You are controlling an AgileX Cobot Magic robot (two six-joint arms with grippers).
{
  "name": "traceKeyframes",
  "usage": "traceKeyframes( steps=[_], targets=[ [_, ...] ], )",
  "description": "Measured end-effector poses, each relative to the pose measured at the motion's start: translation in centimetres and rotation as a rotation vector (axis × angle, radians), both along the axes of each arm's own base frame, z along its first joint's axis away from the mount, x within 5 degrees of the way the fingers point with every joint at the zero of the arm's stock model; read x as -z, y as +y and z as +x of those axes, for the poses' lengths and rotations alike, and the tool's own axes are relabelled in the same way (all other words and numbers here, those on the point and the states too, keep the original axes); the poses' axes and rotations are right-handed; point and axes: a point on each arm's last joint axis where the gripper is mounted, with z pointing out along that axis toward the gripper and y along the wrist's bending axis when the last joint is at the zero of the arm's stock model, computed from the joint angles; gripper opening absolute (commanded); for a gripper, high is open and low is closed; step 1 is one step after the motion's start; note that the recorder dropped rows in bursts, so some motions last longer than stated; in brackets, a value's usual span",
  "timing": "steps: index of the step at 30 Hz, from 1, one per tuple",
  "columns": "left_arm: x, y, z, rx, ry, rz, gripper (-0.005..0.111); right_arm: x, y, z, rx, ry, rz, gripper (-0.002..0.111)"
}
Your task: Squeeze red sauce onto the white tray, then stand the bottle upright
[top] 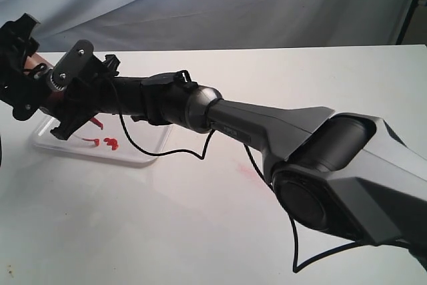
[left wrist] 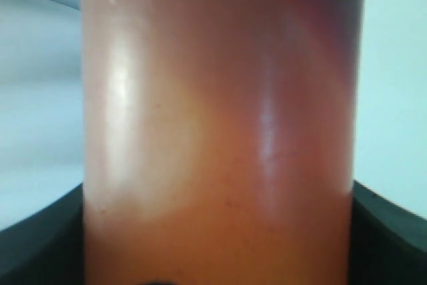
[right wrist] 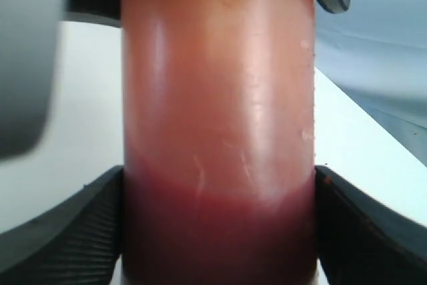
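Note:
The bottle (top: 33, 63) is held tilted above the left end of the white tray (top: 143, 155), mostly hidden between the two grippers. Its red nozzle (top: 97, 123) points down over the tray. Red sauce (top: 110, 143) lies on the tray as small bright blobs and a thin strand. My left gripper (top: 23, 71) is shut on the bottle (left wrist: 213, 131), with a finger (left wrist: 40, 245) against each side. My right gripper (top: 67, 91) reaches across from the right, and its fingers (right wrist: 73, 231) press both sides of the bottle (right wrist: 217, 131), where dark sauce has pooled.
The right arm (top: 267, 131) stretches across the white table (top: 200, 231), with a black cable (top: 160, 153) hanging over the tray's right end. A faint pink smear (top: 250, 171) marks the table beside the arm. A grey cloth backdrop (top: 233, 5) hangs behind.

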Motion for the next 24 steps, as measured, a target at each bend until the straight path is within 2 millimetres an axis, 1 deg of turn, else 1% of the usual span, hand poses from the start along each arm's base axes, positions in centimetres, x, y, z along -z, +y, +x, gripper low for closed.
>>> traceKeyframes(
  steps=[1, 17, 18, 20, 21, 24],
  targets=[
    [0.00, 0.00, 0.00, 0.000, 0.000, 0.000, 0.000, 0.00, 0.03, -0.03, 0.000, 0.002, 0.001, 0.000],
    [0.00, 0.00, 0.00, 0.001, 0.000, 0.001, 0.000, 0.02, 0.02, -0.01, 0.003, 0.002, -0.001, 0.001],
    [0.00, 0.00, 0.00, 0.001, 0.000, 0.001, 0.000, 0.02, 0.02, -0.01, 0.004, 0.004, -0.001, 0.003],
    [-0.01, 0.00, 0.01, 0.002, 0.000, 0.003, 0.000, 0.03, 0.08, -0.08, 0.006, 0.018, 0.005, 0.013],
    [-0.01, 0.00, 0.01, 0.002, 0.000, 0.003, 0.000, 0.05, 0.07, -0.09, 0.007, 0.024, 0.005, 0.021],
    [-0.01, 0.00, 0.01, 0.005, 0.000, 0.006, 0.000, 0.06, 0.07, -0.09, 0.012, 0.041, 0.011, 0.047]
  ],
)
